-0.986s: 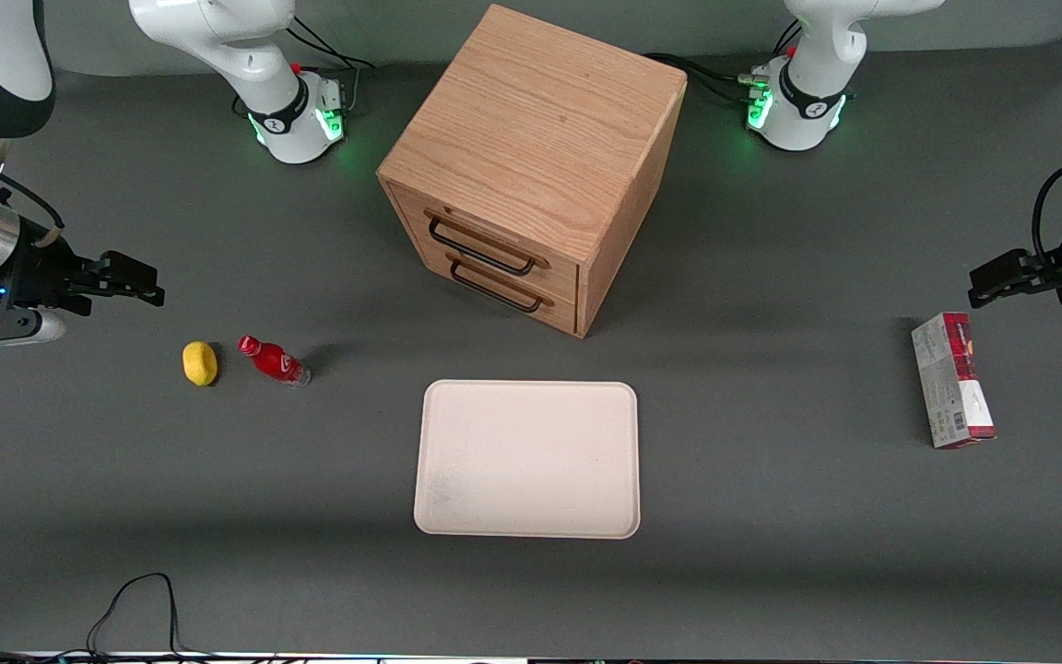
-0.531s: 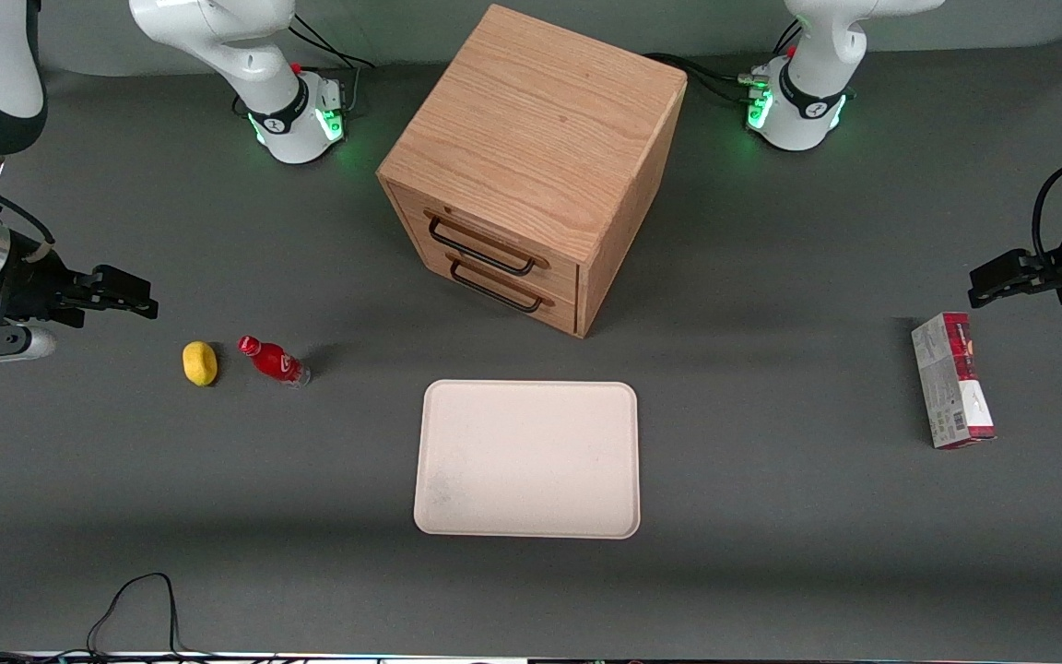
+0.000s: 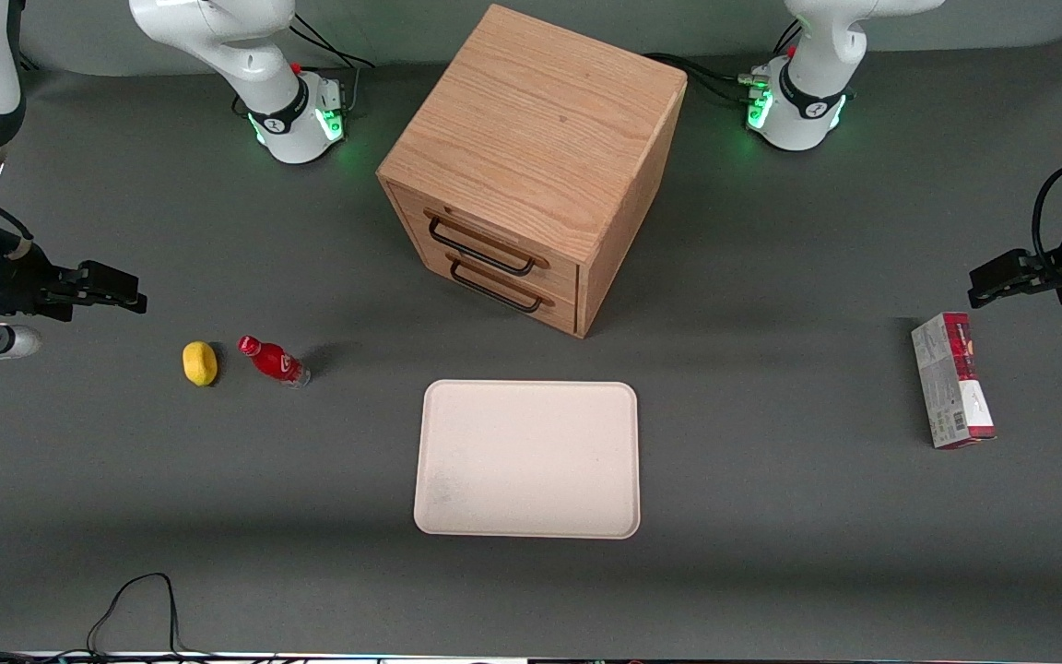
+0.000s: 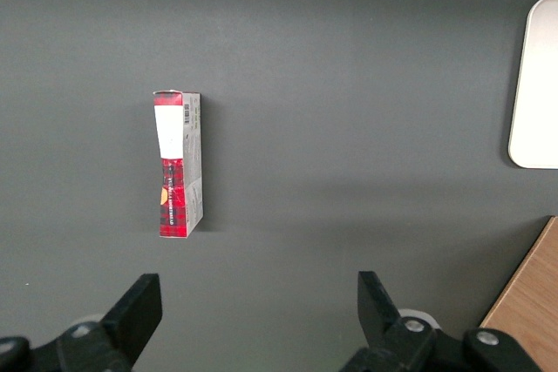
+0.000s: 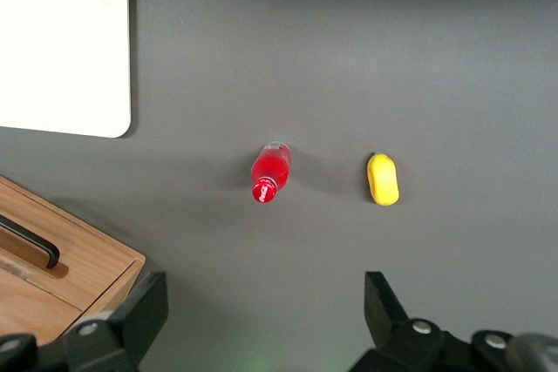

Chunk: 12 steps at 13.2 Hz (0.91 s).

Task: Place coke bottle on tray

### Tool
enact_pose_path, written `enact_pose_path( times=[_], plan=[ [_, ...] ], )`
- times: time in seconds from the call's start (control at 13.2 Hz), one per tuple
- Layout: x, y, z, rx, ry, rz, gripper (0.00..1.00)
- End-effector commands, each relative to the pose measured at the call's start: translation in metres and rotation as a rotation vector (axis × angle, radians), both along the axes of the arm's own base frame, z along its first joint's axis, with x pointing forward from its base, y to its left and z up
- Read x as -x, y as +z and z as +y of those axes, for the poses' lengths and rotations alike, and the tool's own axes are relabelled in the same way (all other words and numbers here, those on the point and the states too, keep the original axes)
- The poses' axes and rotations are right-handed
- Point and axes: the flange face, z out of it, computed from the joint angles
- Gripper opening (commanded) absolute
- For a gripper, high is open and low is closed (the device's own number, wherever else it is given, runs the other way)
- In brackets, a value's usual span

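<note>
Red coke bottle (image 3: 275, 361) stands off the tray (image 3: 527, 458); gripper (image 3: 125, 291), partly cropped, hovers spread wide.

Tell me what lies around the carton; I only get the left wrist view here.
Observer: Toward the working arm's end, a coke bottle stands on the table beside a lemon.
Operator: Report the pincer.
Observer: The right arm's pincer hangs open above the table, clear of the bottle and holding nothing.
Operator: Describe the tray; I see only a corner.
Observer: The tray holds nothing and lies nearer the front camera than the cabinet.
Operator: Check the drawers.
Observer: Both are shut, each with a dark handle.
</note>
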Motion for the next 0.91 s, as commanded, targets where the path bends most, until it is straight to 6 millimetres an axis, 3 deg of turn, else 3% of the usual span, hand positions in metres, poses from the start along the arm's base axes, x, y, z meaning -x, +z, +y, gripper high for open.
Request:
enact_pose_path(
  times=[0.0,0.3,0.46,0.68,0.83],
  plan=[
    [-0.016,0.003,0.004,-0.018,0.005,0.018,1.00],
    [-0.021,-0.003,0.007,-0.017,0.008,0.025,1.00],
    [-0.042,-0.011,0.020,-0.048,-0.030,0.017,1.00],
    [-0.071,-0.037,0.075,-0.038,-0.076,0.031,1.00],
    [-0.075,-0.042,0.078,-0.032,-0.074,0.034,1.00]
  ],
)
